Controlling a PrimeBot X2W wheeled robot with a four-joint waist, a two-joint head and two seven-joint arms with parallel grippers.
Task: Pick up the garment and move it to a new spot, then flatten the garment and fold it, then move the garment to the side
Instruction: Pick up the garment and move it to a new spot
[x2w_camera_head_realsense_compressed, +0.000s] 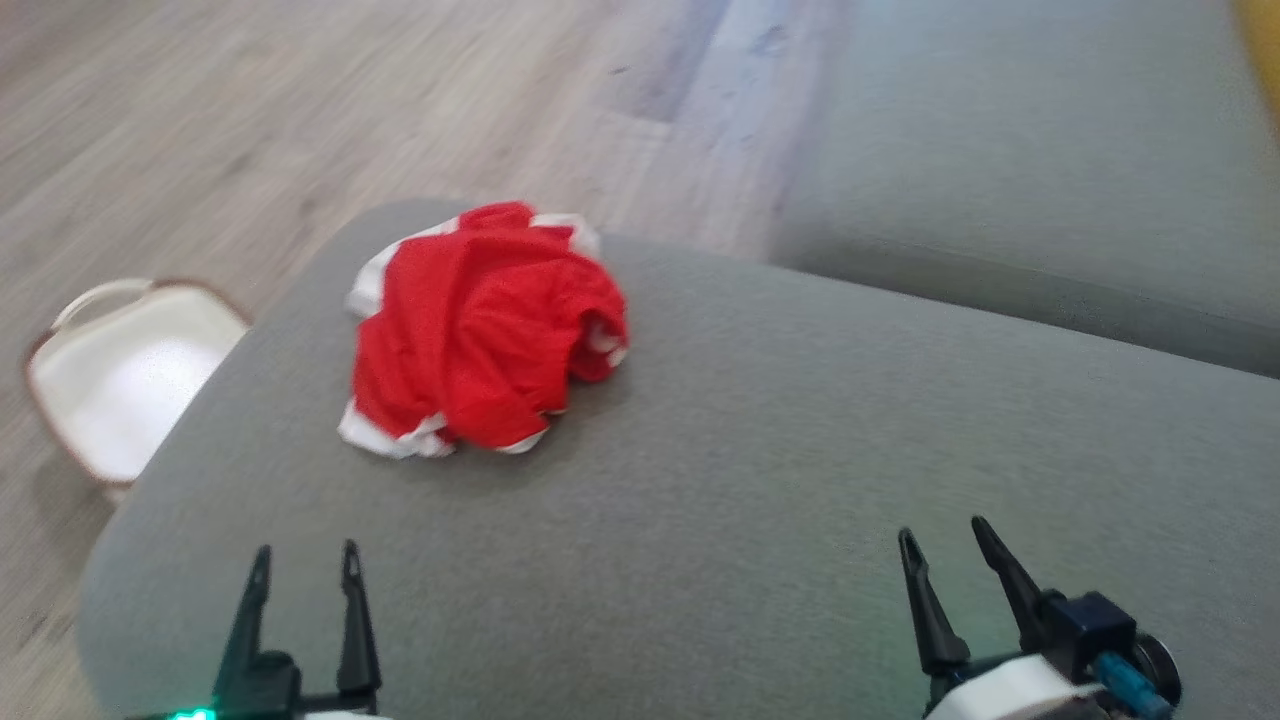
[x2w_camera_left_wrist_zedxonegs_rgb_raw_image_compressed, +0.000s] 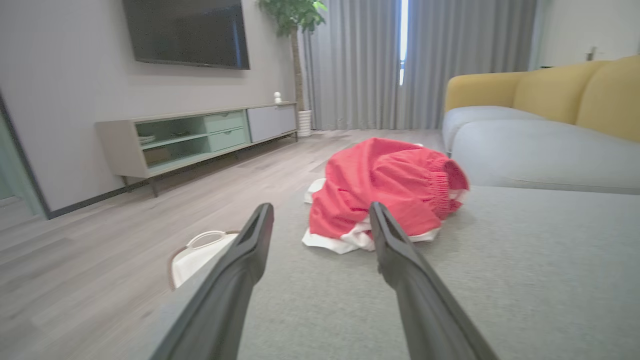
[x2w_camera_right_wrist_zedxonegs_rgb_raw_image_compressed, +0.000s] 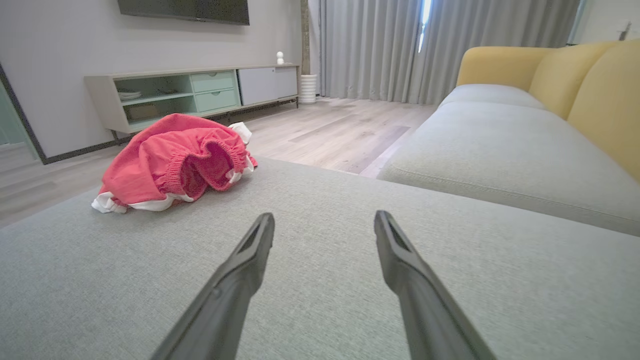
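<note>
Two grippers sat at the bottom of the head view: my left gripper (x2w_camera_head_realsense_compressed: 306, 550) at the lower left and my right gripper (x2w_camera_head_realsense_compressed: 943, 530) at the lower right. Each had its dark fingers spread apart and was empty. Both hung over the near part of a grey cushion (x2w_camera_head_realsense_compressed: 750, 450). The red garment (x2w_camera_head_realsense_compressed: 480, 330), trimmed in white, lay crumpled in a heap left of centre in the upper half. It was on the cushion near its far left corner, well apart from both grippers. At the left edge a white basket (x2w_camera_head_realsense_compressed: 125, 380) with a brown rim and a pale handle stood on the wooden floor (x2w_camera_head_realsense_compressed: 200, 120), just beside the cushion. I could see its white inside down to the bottom. A grey sofa seat (x2w_camera_head_realsense_compressed: 1050, 170) took the upper right.

In the left wrist view the fingers stood wide and the garment lay ahead at the centre of the frame. The right-hand fingertip overlapped its white hem in the picture. Part of the basket showed past the cushion's edge at the lower left; I could not tell what it held.

In the right wrist view the open fingers pointed across the cushion. The garment lay at the left middle, its elastic waistband gaping toward the camera. At the upper left a low cabinet (x2w_camera_right_wrist_zedxonegs_rgb_raw_image_compressed: 190, 92) held pale dishes (x2w_camera_right_wrist_zedxonegs_rgb_raw_image_compressed: 129, 95) on its open top shelf. Beside it, a white pot (x2w_camera_right_wrist_zedxonegs_rgb_raw_image_compressed: 308, 88) held a trunk.
</note>
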